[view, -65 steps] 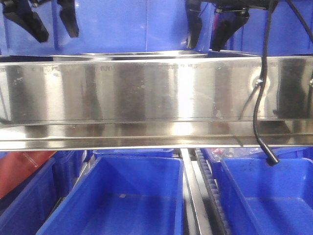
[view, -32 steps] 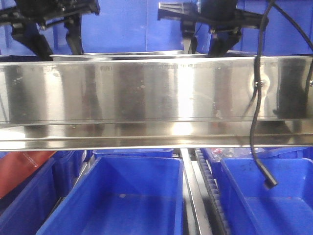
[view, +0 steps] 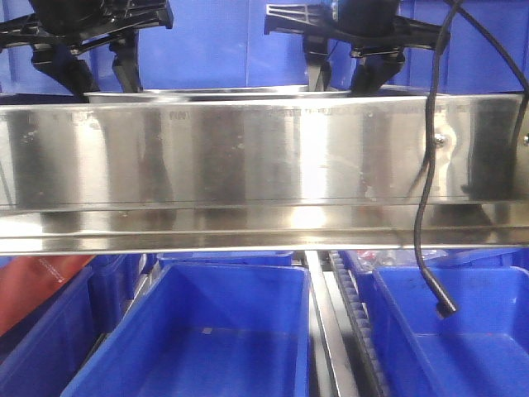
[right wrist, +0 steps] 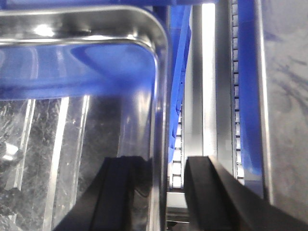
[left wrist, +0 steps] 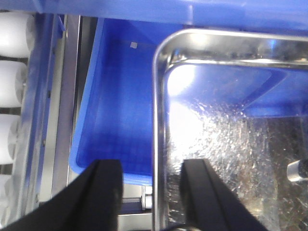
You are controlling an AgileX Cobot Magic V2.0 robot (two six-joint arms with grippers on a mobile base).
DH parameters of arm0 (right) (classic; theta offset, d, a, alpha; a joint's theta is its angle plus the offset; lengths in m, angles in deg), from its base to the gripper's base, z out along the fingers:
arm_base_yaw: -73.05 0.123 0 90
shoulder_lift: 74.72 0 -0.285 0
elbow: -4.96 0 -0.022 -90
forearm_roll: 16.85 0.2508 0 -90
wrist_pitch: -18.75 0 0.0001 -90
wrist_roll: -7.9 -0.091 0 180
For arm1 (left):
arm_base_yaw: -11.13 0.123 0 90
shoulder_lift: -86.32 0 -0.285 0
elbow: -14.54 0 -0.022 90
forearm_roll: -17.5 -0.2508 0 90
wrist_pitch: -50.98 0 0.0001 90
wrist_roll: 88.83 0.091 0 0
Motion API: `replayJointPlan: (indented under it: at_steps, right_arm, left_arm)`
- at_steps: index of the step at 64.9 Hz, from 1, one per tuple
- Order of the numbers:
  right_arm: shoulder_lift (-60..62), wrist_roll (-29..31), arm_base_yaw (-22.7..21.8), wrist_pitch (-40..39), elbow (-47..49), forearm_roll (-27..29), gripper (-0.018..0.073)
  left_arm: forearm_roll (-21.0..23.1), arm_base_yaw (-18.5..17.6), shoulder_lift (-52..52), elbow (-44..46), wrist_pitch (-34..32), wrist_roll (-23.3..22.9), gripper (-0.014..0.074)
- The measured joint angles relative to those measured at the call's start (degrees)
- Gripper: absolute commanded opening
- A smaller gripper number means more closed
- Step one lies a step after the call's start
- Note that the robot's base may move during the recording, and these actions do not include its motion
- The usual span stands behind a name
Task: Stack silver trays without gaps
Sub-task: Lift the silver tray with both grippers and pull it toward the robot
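A shallow rectangular shiny stainless-steel tray (left wrist: 216,144) lies between the two claws, and each claw straddles one of its short ends.

In the left wrist view, the left gripper (left wrist: 153,192) has its two black fingers (left wrist: 103,192) spread apart. The tray's thin flat out-turned rim runs up between them and touches neither finger. One finger hangs over the tray's floor. The other hangs outside the rim, over a deep blue plastic bin (left wrist: 115,110). Beyond that outer finger stands a column of white rollers (left wrist: 12,72). Ahead of the fingertips the rim bends round a rounded corner.

The tray's floor is mirror-bright, finely scratched and speckled with glare, and its sloping walls reflect the blue around them.

In the right wrist view, the right gripper (right wrist: 166,192) is also spread, with the tray's (right wrist: 72,120) opposite rim between its fingers. The inner finger sits just beside the tray wall, but I cannot tell whether it touches. Outside the outer finger runs a narrow steel roller track (right wrist: 207,96).

From the front, only the tray's rim (view: 223,91) shows, as a thin bright line between the left gripper (view: 92,70) and the right gripper (view: 343,74). It sits just above a long brushed-steel shelf rail (view: 248,165). A black cable (view: 426,207) hangs in front of the rail, below the right claw. I cannot tell whether a second tray lies underneath.
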Motion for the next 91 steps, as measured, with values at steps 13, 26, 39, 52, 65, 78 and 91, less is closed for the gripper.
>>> replayJointPlan:
  at_steps: [13,26,39,52,65,78,91]
  right_arm:
    - [0.00,0.00,0.00,-0.36,0.00,0.00,0.0181]
    - [-0.48,0.00,0.00,-0.36,0.00,0.00,0.0181]
    - [-0.48,0.00,0.00,-0.69,0.00,0.10,0.0043]
    - [-0.48,-0.23,0.00,-1.09,0.11,0.27,-0.0080]
    - [-0.48,-0.34,0.00,-1.17,0.11,0.37,-0.0078]
    - [0.39,-0.34,0.00,-0.40,0.11,0.26,-0.0078]
    - [6.35,-1.18,0.44,1.84,0.01,-1.96,-0.0078]
  left_arm:
    - [0.00,0.00,-0.45,0.00,0.00,0.00,0.0200]
    - [0.00,0.00,-1.32,0.00,0.00,0.04,0.0200]
    - [0.00,0.00,-1.36,0.00,0.61,0.04,0.0089]
    - [0.58,0.00,-1.45,0.10,0.60,0.04,-0.0008]
    - [0.85,0.00,-1.45,0.10,0.60,0.04,-0.0009]
    - [0.22,-1.21,0.15,-0.16,1.39,0.04,-0.0011]
    - [-5.49,-5.38,6.62,-0.26,2.59,-5.54,-0.0012]
